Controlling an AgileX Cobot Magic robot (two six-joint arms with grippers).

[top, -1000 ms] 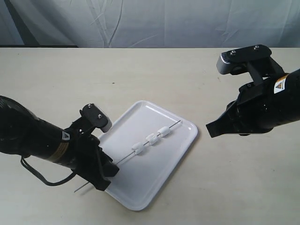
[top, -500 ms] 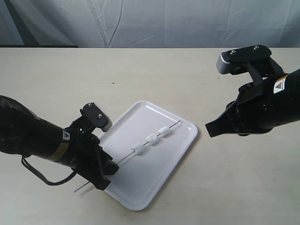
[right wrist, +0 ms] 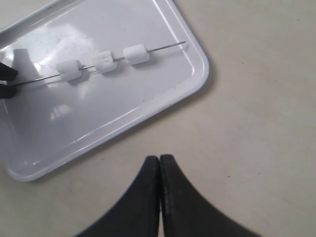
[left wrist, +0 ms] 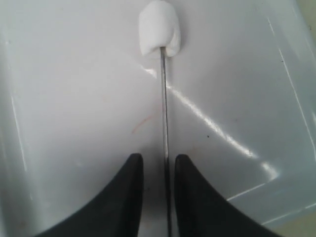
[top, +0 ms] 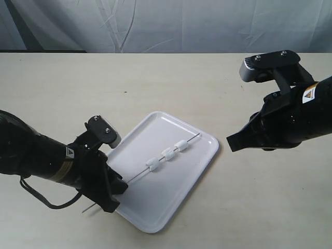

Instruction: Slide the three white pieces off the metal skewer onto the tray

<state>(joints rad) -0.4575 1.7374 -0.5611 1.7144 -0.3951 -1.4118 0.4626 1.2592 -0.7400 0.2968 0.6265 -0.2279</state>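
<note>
While right claw (right wrist: 159,159) is closed, left claw (left wrist: 158,157) stands parted around thin metal skewer (left wrist: 163,98)

Table (top: 249,202) lies open around the tray (top: 174,205) — the left end effector (left wrist: 157,163), jaws astride, blocks one end of the skewer (left wrist: 163,98).

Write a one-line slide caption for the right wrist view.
Shut right gripper hovers beside the tray, where three white pieces sit threaded on the metal skewer.
</note>
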